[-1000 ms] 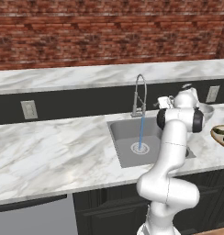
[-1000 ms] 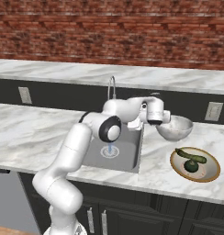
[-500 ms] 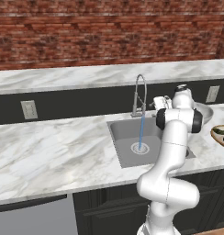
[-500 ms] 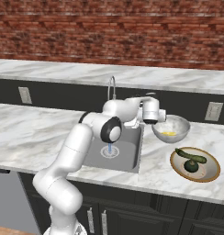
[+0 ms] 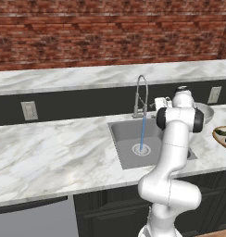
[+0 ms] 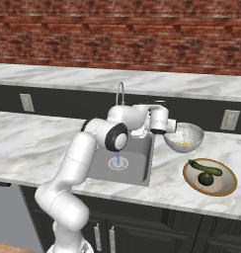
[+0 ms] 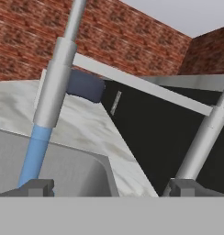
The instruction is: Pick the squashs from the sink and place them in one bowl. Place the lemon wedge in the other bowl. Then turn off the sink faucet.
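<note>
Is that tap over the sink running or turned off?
Running: a blue stream falls from the faucet spout to the sink drain.

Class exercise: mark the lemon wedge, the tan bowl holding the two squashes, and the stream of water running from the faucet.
lemon wedge [image 6: 180, 143], right base view, on the yellow piece inside the grey-white bowl.
tan bowl [image 6: 229, 174], right base view, on its right rim.
water stream [image 5: 142, 134], left base view, midway down the blue column over the drain.

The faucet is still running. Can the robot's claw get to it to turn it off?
Probably yes. The open claw is already close beside the faucet, and nothing stands between them.
</note>
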